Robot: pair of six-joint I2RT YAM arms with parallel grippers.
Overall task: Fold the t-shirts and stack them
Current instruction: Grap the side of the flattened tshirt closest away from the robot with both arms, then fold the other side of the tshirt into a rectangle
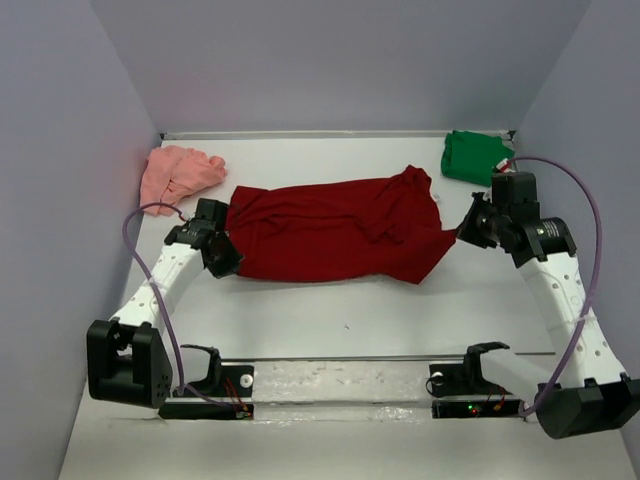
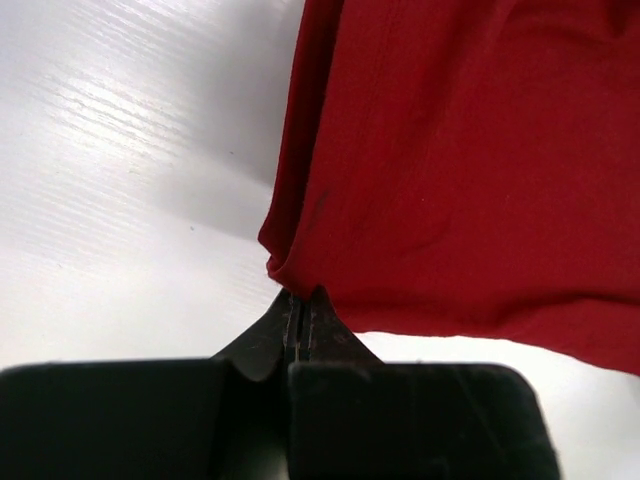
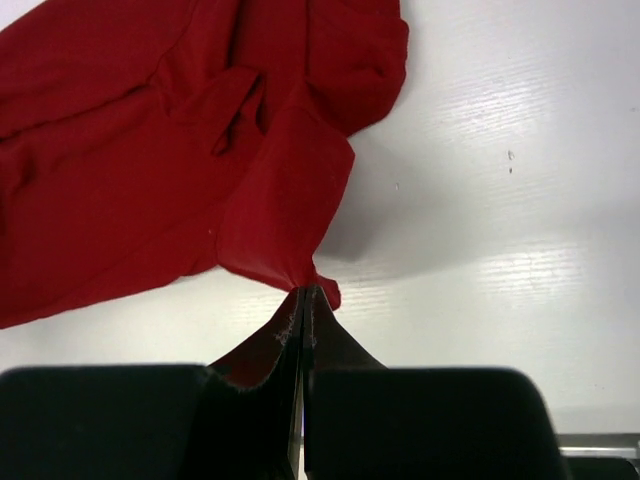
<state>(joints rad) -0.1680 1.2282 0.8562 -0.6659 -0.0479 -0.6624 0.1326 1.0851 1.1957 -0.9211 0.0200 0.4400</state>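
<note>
A dark red t-shirt (image 1: pixel 335 232) lies spread across the middle of the table, stretched between both arms. My left gripper (image 1: pixel 228 252) is shut on its left edge; in the left wrist view the fingertips (image 2: pixel 300 298) pinch a fold of the red cloth (image 2: pixel 450 170). My right gripper (image 1: pixel 466 232) is shut on the shirt's right corner; the right wrist view shows that corner (image 3: pixel 290 200) drawn to a point between the closed jaws (image 3: pixel 304 292). A pale salmon-pink t-shirt (image 1: pixel 178 173) lies crumpled at the back left. A bright green t-shirt (image 1: pixel 474 157) sits bunched at the back right.
Grey walls close in the white table (image 1: pixel 330 315) on the left, back and right. A rail (image 1: pixel 340 385) with both arm mounts runs along the near edge. Purple cables loop from each arm.
</note>
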